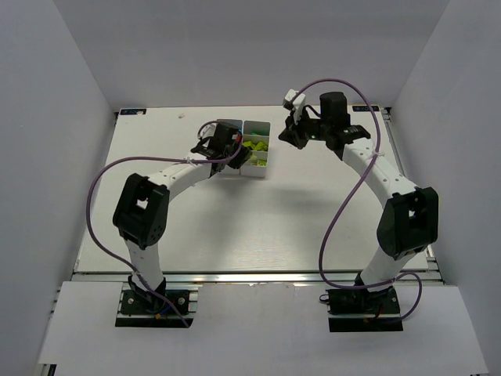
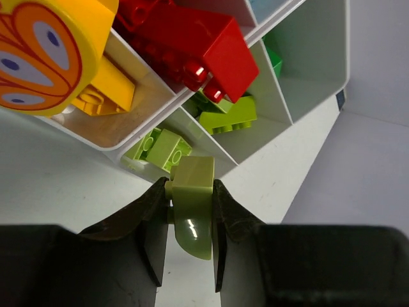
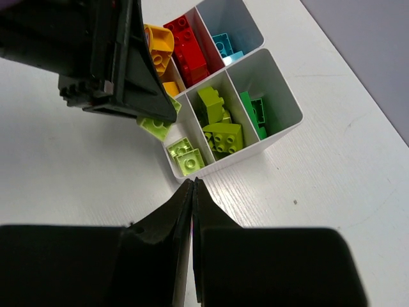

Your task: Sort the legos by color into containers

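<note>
The white six-compartment tray (image 1: 254,174) stands at the far middle of the table. My left gripper (image 2: 190,192) is shut on a lime brick (image 2: 192,204) and holds it over the tray's near corner compartment, where two lime bricks (image 2: 165,147) lie. Other compartments hold more lime bricks (image 3: 220,131), dark green (image 3: 254,112), red (image 3: 188,48), light blue (image 3: 223,45) and yellow-orange (image 3: 160,45) bricks. My right gripper (image 3: 192,182) is shut and empty, high above the table to the right of the tray. The left gripper (image 3: 128,83) also shows in the right wrist view.
A round yellow piece with an orange pattern (image 2: 45,51) sits on top of the yellow compartment. In the top view the left gripper (image 1: 223,145) hangs over the tray's left side and the right gripper (image 1: 288,133) is to its right. White walls ring the table.
</note>
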Controlling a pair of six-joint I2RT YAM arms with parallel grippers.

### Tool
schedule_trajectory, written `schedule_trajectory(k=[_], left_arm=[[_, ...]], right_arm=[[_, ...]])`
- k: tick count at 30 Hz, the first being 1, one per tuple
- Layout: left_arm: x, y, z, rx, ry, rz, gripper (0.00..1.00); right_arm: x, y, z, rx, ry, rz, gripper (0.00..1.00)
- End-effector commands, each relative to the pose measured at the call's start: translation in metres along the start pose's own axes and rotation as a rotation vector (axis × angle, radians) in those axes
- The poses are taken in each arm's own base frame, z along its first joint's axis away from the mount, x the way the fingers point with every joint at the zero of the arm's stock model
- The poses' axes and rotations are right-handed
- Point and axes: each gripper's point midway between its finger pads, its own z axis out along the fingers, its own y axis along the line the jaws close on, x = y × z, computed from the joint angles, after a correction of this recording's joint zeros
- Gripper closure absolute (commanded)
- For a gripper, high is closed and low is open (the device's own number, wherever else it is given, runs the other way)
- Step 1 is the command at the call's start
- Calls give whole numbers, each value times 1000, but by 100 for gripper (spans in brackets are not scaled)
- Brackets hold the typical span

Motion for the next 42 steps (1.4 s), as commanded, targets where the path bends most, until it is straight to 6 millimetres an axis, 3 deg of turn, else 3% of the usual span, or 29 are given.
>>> schedule_trajectory(k=[1,7,18,23,29,32,34,35,38,40,41,42], left_arm=[[-3,-17,-4,-1,-37,-15,79],[-4,-14,4,-22,-60,-24,73],[4,-6,15,-44,-36,-32,43],[5,-10,13,-33,-34,-27,42],[7,-44,-11,50,-23,2,45],[12,-63,-33,116,7,18,47],[17,-64,-45,144,26,34,47],[13,-72,-61,182,19,48,46],[1,-71,-92,235,-33,128,41],[-9,-64,-107,231,-83,199,31],[-13,-50,-109,207,-112,284,27],[-22,-52,-127,227,-146,309,16]], right_arm=[[-23,-1,-14,22,-60,-32,93],[-21,-1,-15,23,-57,-26,93],[-18,-2,-19,29,-57,-22,93],[-17,-1,-21,28,-57,-22,93],[-18,3,-26,20,-53,-37,89],[-19,3,-32,24,-51,-44,76],[-21,2,-36,34,-51,-51,53],[-23,0,-42,52,-50,-52,11],[-21,-10,-51,111,-50,-44,10],[-20,-15,-58,152,-53,-13,11],[-17,-24,-62,208,-41,9,11],[-18,-31,-66,250,-42,26,11]])
